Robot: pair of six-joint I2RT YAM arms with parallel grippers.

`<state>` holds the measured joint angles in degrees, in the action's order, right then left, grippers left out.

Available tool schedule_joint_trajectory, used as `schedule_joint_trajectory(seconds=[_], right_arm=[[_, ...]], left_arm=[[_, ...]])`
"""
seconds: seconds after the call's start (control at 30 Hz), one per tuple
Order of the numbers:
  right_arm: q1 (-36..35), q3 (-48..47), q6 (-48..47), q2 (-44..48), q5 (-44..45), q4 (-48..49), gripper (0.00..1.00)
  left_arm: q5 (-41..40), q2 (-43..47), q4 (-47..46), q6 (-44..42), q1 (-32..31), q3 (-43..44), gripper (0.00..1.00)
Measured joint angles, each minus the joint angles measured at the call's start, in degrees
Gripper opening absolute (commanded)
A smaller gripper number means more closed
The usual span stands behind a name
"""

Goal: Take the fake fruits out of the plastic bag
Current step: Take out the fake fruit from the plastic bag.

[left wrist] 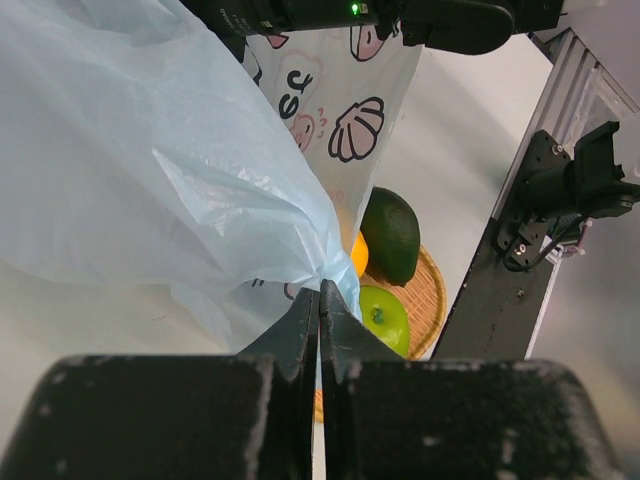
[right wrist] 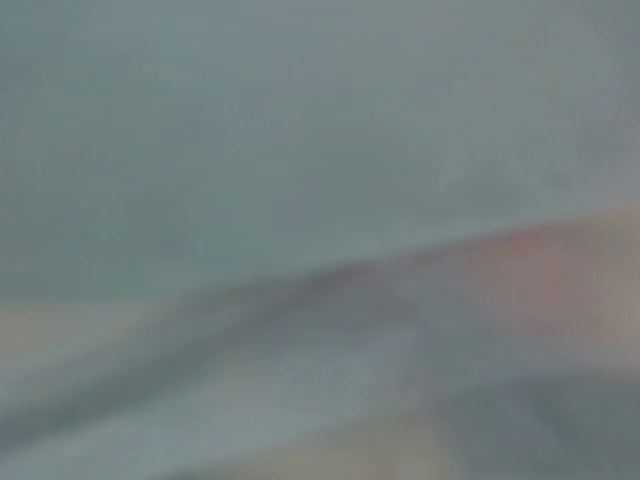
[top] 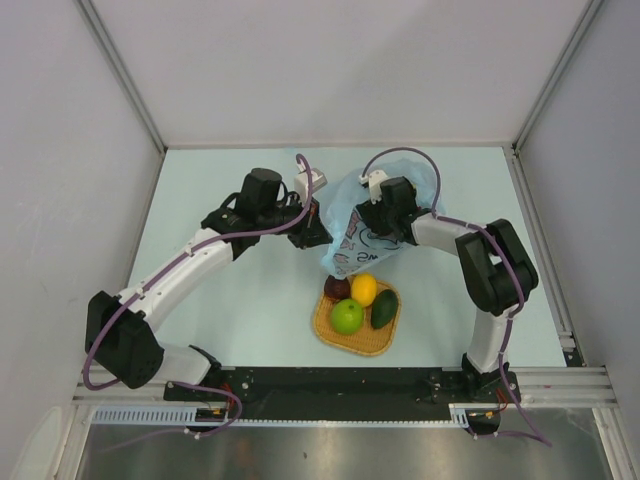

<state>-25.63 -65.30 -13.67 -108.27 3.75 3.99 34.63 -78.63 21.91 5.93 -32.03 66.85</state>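
The pale blue plastic bag (top: 352, 232) hangs lifted above the table between both arms, its printed side toward the front. My left gripper (left wrist: 320, 296) is shut on a gathered fold of the bag (left wrist: 150, 150). My right gripper (top: 385, 225) reaches into the bag from the right, its fingers hidden by the film. In the right wrist view only blurred bag plastic (right wrist: 300, 150) fills the picture. Below the bag lie a lemon (top: 364, 289), a green apple (top: 347, 316), an avocado (top: 385, 308) and a dark plum (top: 337, 289).
The fruits rest in a woven orange tray (top: 356, 346) near the front middle of the table. In the left wrist view the tray (left wrist: 430, 295) lies beside the black base rail (left wrist: 500, 290). Grey walls enclose the table on three sides.
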Motion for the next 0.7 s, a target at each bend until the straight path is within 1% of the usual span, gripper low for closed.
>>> schedule_joint_trajectory(seconds=[0.07, 0.13, 0.2, 0.23, 0.3, 0.37, 0.4, 0.5, 0.53, 0.57, 0.6, 0.7], right_arm=[[0.44, -0.2, 0.37, 0.0, -0.04, -0.57, 0.66], [0.9, -0.33, 0.72, 0.02, 0.22, -0.96, 0.58], [1.25, -0.79, 1.27, 0.02, 0.26, -1.31, 0.59], [1.38, -0.98, 1.51, 0.02, 0.24, -1.7, 0.64], [1.57, -1.33, 2.01, 0.0, 0.26, -2.86, 0.71], [1.7, -1.75, 2.71, 0.0, 0.22, -4.26, 0.66], [1.77, -1.88, 2.75, 0.0, 0.15, -4.94, 0.63], [1.75, -2.08, 2.84, -0.04, -0.15, -6.6, 0.41], [1.77, -2.08, 2.71, -0.09, -0.39, -7.15, 0.24], [1.77, -2.1, 2.58, -0.17, -0.59, -7.41, 0.21], [1.77, -2.16, 2.12, -0.17, -0.76, -7.41, 0.21], [1.77, -2.45, 1.14, -0.07, -3.3, -7.67, 0.14]], left_arm=[[0.0, 0.0, -0.15, 0.0, 0.0, 0.0, 0.0], [-0.02, 0.0, -0.44, 0.0, -0.02, 0.0, 0.0], [-0.02, 0.0, -0.59, 0.0, -0.04, 0.0, 0.0], [-0.02, 0.0, -0.66, 0.0, -0.07, 0.0, 0.0], [-0.04, 0.02, -0.9, 0.0, -0.07, 0.0, 0.0], [-0.04, 0.09, -1.2, 0.0, -0.07, -0.04, 0.0], [-0.04, 0.13, -1.36, 0.0, -0.07, -0.13, 0.0], [-0.04, 0.59, -1.81, 0.0, -0.11, -0.72, 0.0], [-0.04, 0.72, -1.88, 0.0, -0.11, -0.87, 0.0], [-0.04, 0.83, -1.92, 0.0, -0.11, -0.98, 0.0], [-0.04, 0.87, -2.05, 0.0, -0.11, -1.11, 0.0], [-0.07, 0.9, -2.12, 0.02, -0.11, -1.29, 0.0]])
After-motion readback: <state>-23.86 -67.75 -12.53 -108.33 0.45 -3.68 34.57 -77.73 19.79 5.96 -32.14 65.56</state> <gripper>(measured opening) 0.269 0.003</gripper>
